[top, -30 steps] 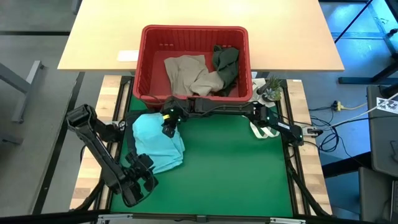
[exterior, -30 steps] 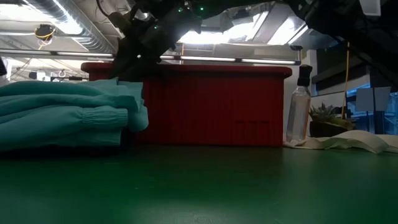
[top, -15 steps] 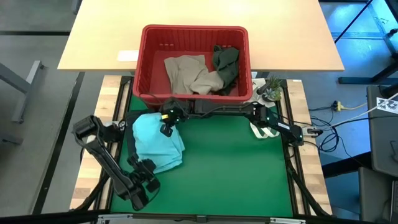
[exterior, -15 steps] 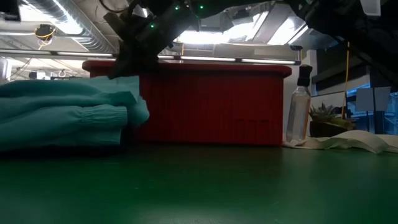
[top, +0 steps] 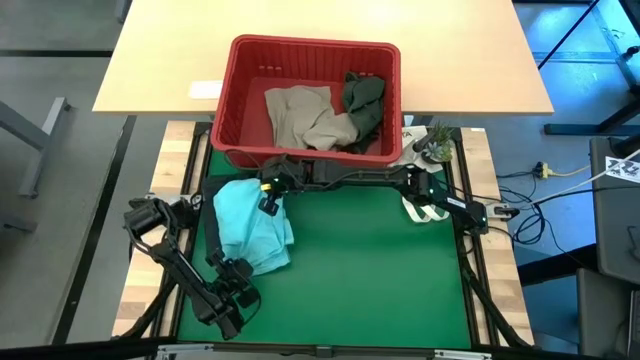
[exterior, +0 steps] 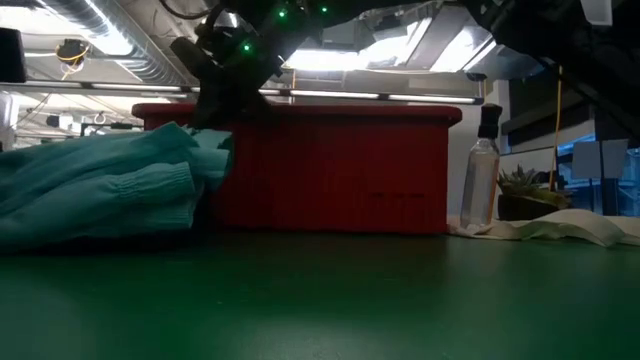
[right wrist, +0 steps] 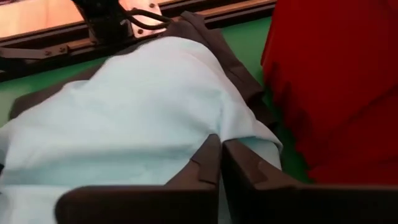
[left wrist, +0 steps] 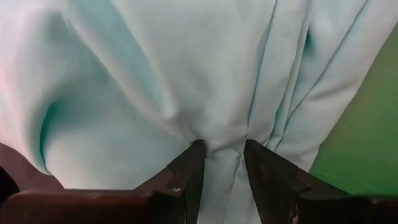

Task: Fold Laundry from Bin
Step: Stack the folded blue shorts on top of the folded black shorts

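Observation:
The light teal garment [top: 250, 228] lies bunched on the left of the green mat, on top of a dark garment [right wrist: 208, 43]. My right gripper [top: 266, 204] reaches across from the right and is shut at the teal garment's far edge, close to the red bin [top: 312, 60]. My left gripper [top: 240, 272] is part open at the garment's near edge. The bin holds a beige-tan garment [top: 305, 118] and a dark olive one [top: 362, 100]. My left gripper has a gathered fold of the teal garment at its near edge [left wrist: 221, 163] between its two parted fingers, slanting down from the near left. Creases fan out from the fold; the rest lies on the mat. My right gripper pinches the teal garment's far edge [right wrist: 244, 144] between its shut fingers, slanting down from the right. That edge [exterior: 190, 135] is raised, and the rest lies on the mat.
A spray bottle [exterior: 481, 170], a small plant [top: 435, 146] and a white cloth bag [top: 420, 210] sit at the mat's far right. The bin stands along the mat's far edge, against a wooden table [top: 150, 60]. The mat's middle and right [top: 380, 280] are bare.
My left arm has sunk lower over the mat's near left corner, its gripper still part open. Under my right gripper the teal garment's far edge has risen, so its top now slopes up toward the bin; the near part has stayed on the mat.

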Tool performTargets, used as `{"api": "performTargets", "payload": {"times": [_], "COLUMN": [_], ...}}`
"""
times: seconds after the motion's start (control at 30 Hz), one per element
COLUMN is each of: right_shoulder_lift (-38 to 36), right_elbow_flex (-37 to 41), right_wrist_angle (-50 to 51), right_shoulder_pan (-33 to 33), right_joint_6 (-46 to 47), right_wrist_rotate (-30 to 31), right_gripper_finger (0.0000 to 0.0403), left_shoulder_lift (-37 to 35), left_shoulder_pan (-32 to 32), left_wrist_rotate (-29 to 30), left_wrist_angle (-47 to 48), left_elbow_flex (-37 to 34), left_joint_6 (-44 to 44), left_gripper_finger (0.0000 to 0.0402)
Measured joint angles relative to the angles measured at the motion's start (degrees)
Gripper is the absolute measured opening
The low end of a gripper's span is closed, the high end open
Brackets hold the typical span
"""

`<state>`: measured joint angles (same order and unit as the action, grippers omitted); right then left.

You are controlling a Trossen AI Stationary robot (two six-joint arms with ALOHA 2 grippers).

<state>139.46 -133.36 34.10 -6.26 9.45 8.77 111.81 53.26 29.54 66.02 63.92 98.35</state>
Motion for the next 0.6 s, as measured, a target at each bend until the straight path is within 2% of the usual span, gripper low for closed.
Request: {"api": "performTargets", "payload": {"times": [0.27,0.6], "right_shoulder_lift": [-0.04,-1.21], "right_elbow_flex": [-0.02,-0.02], "right_wrist_angle": [0.63,0.94], "right_shoulder_pan": [-0.20,-0.27], "right_joint_6": [-1.53,-2.33], "right_wrist_rotate": [-4.47,-5.18], "right_gripper_finger": [0.0051,0.0125], "left_shoulder_lift": [-1.21,-11.21], "left_shoulder_pan": [0.47,1.70], "left_wrist_rotate": [-0.75,-0.56], "left_wrist_angle": [-0.38,-0.31], "left_elbow_flex": [0.00,0.00], "left_joint_6": [-0.01,0.17], "left_gripper_finger": [0.0114,0.0114]}}
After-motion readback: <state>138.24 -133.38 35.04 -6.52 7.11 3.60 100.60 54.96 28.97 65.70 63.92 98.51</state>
